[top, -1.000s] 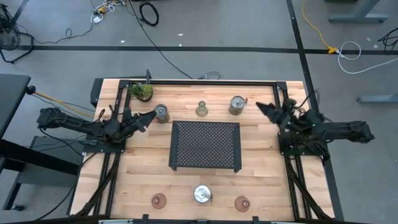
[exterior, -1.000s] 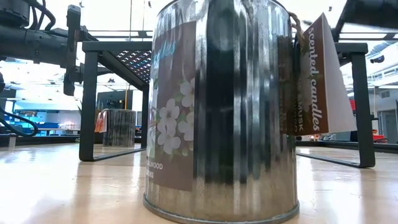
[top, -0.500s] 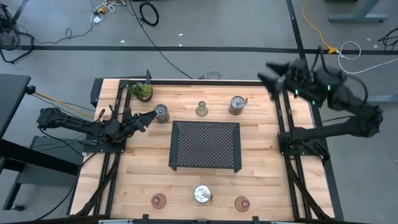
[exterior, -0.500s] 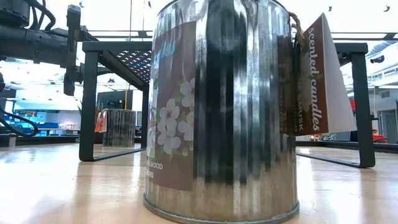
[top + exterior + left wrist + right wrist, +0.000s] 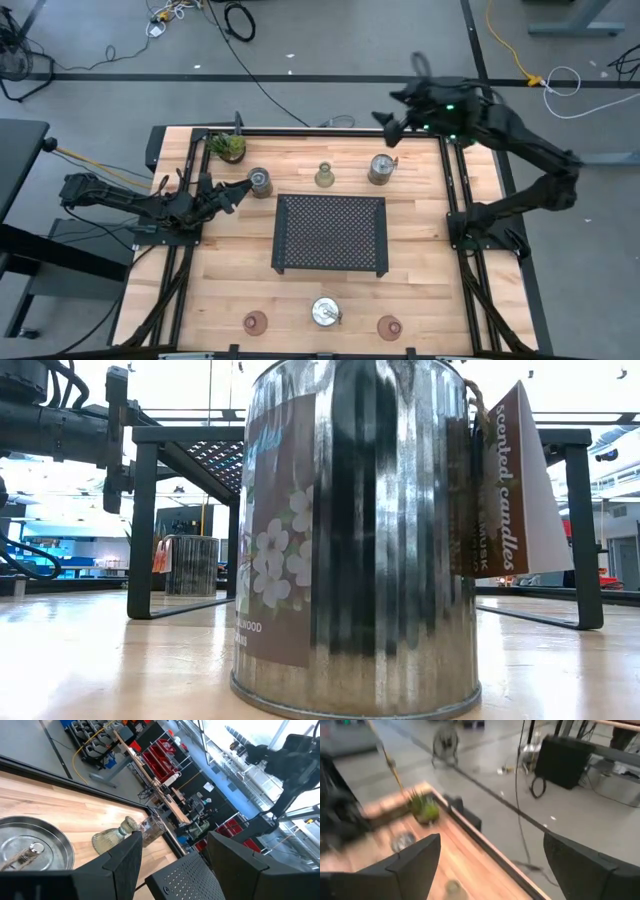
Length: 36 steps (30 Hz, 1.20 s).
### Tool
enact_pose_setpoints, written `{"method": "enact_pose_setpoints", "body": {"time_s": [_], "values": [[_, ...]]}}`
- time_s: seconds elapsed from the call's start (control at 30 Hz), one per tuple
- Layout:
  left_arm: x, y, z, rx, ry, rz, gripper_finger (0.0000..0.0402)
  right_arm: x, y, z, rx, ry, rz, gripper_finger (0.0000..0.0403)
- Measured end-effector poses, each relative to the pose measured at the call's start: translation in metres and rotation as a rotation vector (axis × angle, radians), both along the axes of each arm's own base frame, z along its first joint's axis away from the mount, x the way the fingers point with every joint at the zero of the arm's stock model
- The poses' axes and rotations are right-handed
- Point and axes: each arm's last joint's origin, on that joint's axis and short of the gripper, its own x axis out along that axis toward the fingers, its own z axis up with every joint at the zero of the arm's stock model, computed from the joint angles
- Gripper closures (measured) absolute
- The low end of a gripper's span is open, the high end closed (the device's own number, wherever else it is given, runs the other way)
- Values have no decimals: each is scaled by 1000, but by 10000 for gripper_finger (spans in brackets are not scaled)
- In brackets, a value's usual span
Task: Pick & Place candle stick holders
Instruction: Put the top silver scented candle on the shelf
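**A:** Where were the candle holders relative to the grippers at that point?

**B:** Nothing was held. The right gripper (image 5: 385, 128) was up in the air over the table's far edge, just behind the far-right silver holder (image 5: 381, 169), not touching it. Its fingers (image 5: 415, 865) were spread wide with nothing between them. The left gripper (image 5: 243, 188) was held level well above the table by the left edge, its tips just short of the far-left silver holder (image 5: 260, 182); the fingers (image 5: 122, 862) were apart and not clamping anything either.

**A:** And the rest?

**B:** The olive-green glass holder (image 5: 324, 176) stood between those two silver ones in the far row, behind the black mesh tray (image 5: 331, 235). Near row: one reddish-brown glass holder (image 5: 255, 322), the third silver holder (image 5: 324, 312), then the second reddish-brown one (image 5: 389, 326). The little plant (image 5: 228, 146) was in the far-left corner of the table (image 5: 420, 290).

**A:** Any readable text?

**B:** Yep, the low cam was right up against that near silver holder. Its brown hang tag (image 5: 510, 485) said "Scented candles", and the floral label (image 5: 275, 530) ended in "WOOD"; the rest was too small to read.
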Motion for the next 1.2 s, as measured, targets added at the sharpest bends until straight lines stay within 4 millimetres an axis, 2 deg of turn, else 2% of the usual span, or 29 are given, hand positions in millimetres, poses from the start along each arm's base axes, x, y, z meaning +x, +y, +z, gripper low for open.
{"method": "enact_pose_setpoints", "body": {"time_s": [0.17, 0.3, 0.5, 0.7, 0.83, 0.93, 1.03, 1.2], "values": [[0, 0, 0, 0, 1, 0, 174, 19, -6, -16, -46, 143, 52, 53], [0, 0, 0, 0, 1, 0, 174, 20, -5, -17, -152, 236, 123, 53], [0, 0, 0, 0, 1, 0, 174, 15, 1, -12, -218, 258, 152, 53], [0, 0, 0, -1, 0, 7, 174, 12, 2, -14, -224, 299, 162, 53], [0, 0, 0, -2, 0, 18, 174, 10, 0, -15, -240, 327, 66, 53], [0, 0, 0, -2, 0, 19, 174, 9, -2, -13, -201, 268, -62, 50], [0, 0, 0, -3, 0, 19, 174, 4, -2, -12, -160, 233, -133, 38], [0, 0, 0, -3, 0, 19, 174, -2, -3, -10, -195, 236, -276, 13]]}}
